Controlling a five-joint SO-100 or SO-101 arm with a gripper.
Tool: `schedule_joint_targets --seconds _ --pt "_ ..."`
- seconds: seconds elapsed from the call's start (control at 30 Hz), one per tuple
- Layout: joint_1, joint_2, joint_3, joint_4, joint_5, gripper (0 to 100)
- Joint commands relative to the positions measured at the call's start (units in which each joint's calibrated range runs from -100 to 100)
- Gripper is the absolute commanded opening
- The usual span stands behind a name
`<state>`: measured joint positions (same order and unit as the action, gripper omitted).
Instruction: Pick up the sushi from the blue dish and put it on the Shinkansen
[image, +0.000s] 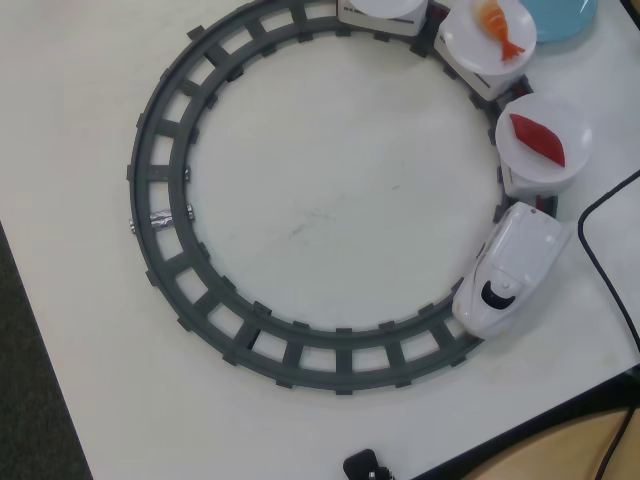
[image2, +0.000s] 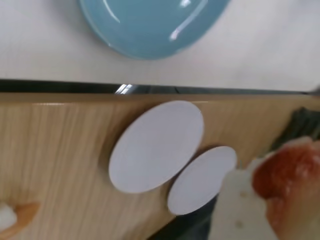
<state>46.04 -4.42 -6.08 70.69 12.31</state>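
I am holding a red-topped sushi piece (image2: 280, 192) close at the wrist view's lower right, my fingers seemingly closed on it; beyond it two white discs (image2: 157, 145) are lying, then the blue dish (image2: 150, 25), seemingly empty, farthest off

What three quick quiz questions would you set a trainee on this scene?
1. True or false: in the overhead view, the plate nearest the Shinkansen nose carries a red sushi.
2. The shrimp sushi on the next plate along the track is: A green, B orange, C black.
3. Fill in: in the overhead view, the blue dish sits at the top ___ corner.
Key: 1 true; 2 B; 3 right.
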Motion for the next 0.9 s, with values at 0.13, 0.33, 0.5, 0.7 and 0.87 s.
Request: schedule_joint_targets --seconds 0.13,0.33,0.5,0.7,0.87 --pt "-11.09 -13.91 9.13 -0.56 -0.31 2" --pt "-15.5 -15.33 11.64 -0.56 -0.72 2" --pt "-18.31 -14.99 9.85 -2.53 -0.31 2" --pt "-19.9 -5.64 -4.16 2.78 -0.78 2" --pt "-19.9 5.88 -17.71 5.43 -0.78 2"
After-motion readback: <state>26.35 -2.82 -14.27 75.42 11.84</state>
